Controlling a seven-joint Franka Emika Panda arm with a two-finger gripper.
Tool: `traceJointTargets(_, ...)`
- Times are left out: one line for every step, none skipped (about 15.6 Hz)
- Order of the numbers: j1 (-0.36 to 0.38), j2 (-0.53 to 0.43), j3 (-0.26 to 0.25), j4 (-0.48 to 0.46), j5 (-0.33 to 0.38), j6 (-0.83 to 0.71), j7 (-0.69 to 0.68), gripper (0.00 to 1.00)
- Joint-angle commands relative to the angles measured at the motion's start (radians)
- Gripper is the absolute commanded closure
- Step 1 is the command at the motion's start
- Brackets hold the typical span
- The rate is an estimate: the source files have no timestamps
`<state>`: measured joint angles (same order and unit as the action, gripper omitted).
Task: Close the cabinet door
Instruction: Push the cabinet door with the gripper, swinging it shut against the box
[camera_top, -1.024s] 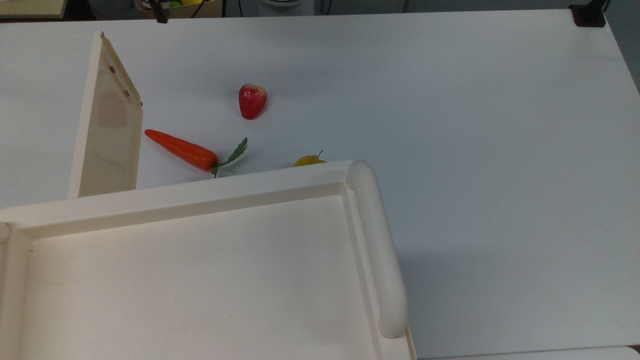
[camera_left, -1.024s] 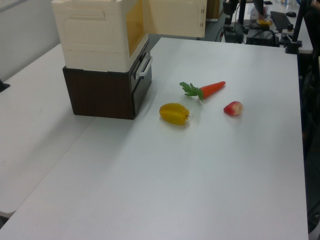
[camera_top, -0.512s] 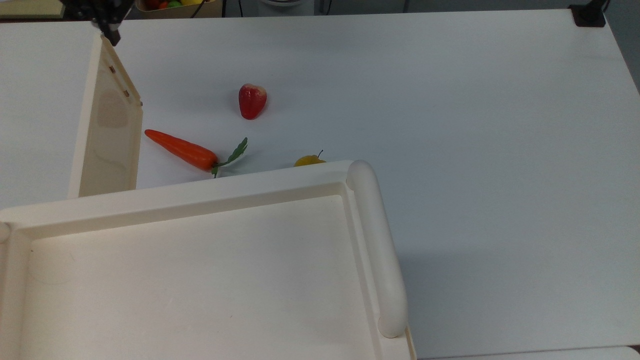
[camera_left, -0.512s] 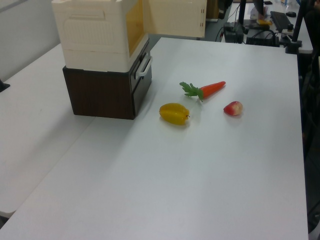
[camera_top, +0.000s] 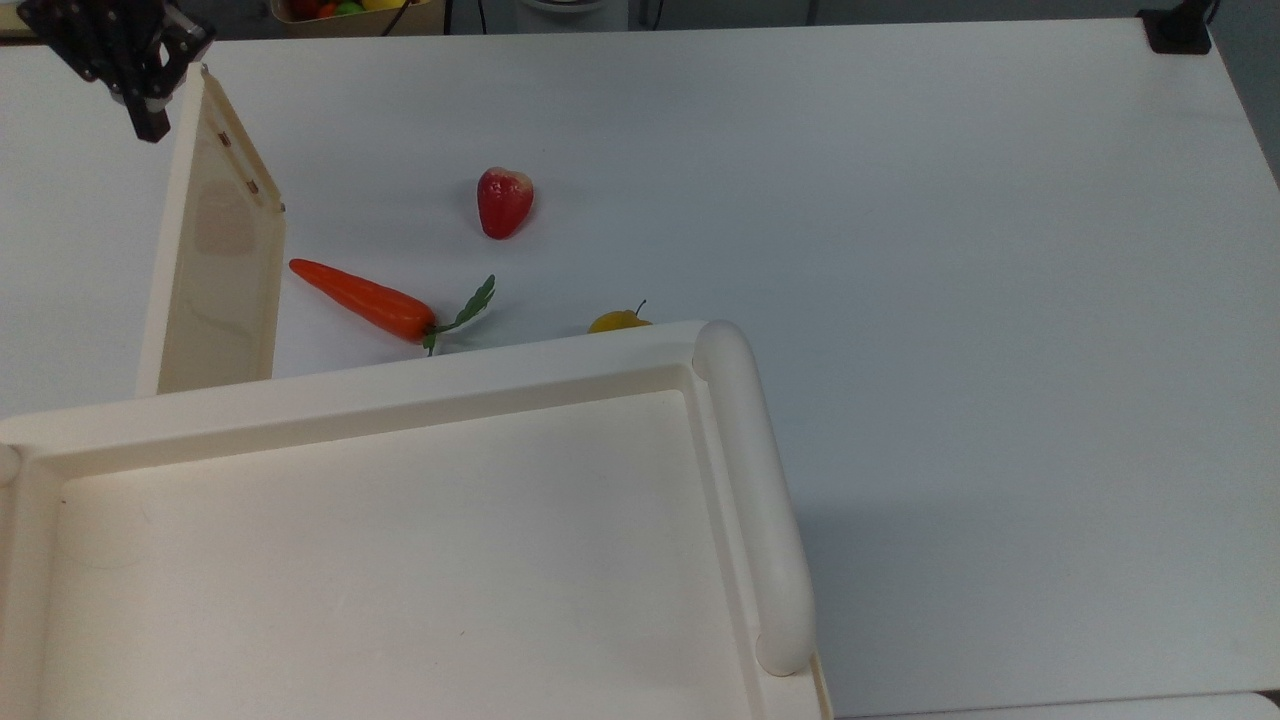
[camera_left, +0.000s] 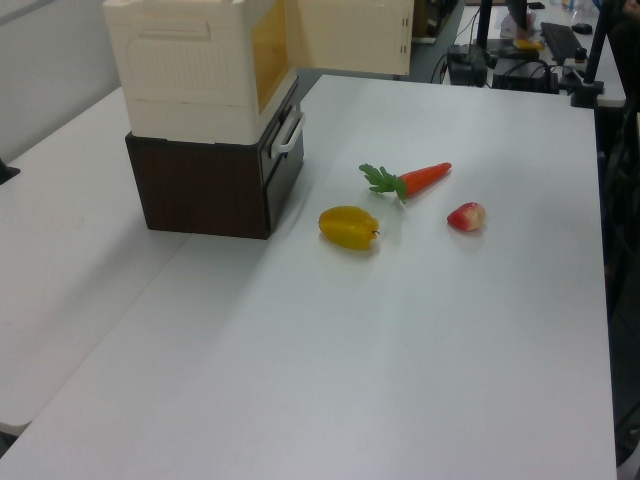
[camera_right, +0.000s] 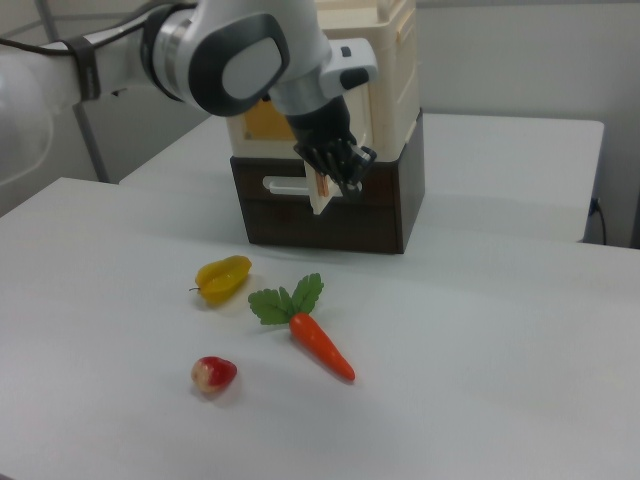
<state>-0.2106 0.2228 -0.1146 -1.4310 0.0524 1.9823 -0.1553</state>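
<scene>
1. The thin cream rectangular cabinet door (camera_top: 215, 250) with small metal screws along one edge is standing swung wide open, jutting out from the cream plastic cabinet (camera_left: 195, 65) toward the top view's upper left.
2. The black two-finger hand (camera_top: 150, 125) is hovering just beside the door's far free corner, on the top view's left of it; I cannot tell whether its fingers are apart or together.
3. A long orange carrot with green leaves (camera_top: 365, 300) is lying on the white desk (camera_top: 900, 250) near the door's inner face, in front of the cabinet.
4. A small red fruit (camera_top: 504, 201) is sitting farther out on the desk, and a yellow fruit (camera_left: 349, 227) is resting closer to the cabinet front.
5. The top view is looking down into the cabinet's wide recessed top (camera_top: 380, 560) and its thick rounded bar handle (camera_top: 750, 480), and the top's raised rim is hiding most of the yellow fruit.
6. The left view is showing the dark brown base (camera_left: 205, 190) under the cabinet.
7. The right view is showing the white robot arm (camera_right: 240, 55) reaching across the cabinet front, its hand covering part of the door.
</scene>
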Motion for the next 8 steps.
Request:
traceJointTargets(-0.007, 0.023, 0.001, -0.008, 0.047, 0.094, -0.02, 0.99)
traceJointTargets(-0.007, 0.033, 0.001, -0.008, 0.061, 0.119, -0.023, 0.99)
traceJointTargets(-0.007, 0.044, 0.001, -0.006, 0.072, 0.144, -0.021, 0.99)
traceJointTargets(-0.006, 0.055, 0.001, 0.0, 0.081, 0.162, -0.02, 0.99)
traceJointTargets(-0.006, 0.058, 0.001, 0.001, 0.089, 0.174, -0.021, 0.98)
traceJointTargets(-0.003, 0.069, 0.001, 0.006, 0.092, 0.185, -0.017, 0.98)
traceJointTargets(-0.001, 0.07, 0.003, 0.006, 0.095, 0.193, -0.012, 0.98)
traceJointTargets(0.0, 0.072, 0.004, 0.006, 0.098, 0.204, -0.007, 0.98)
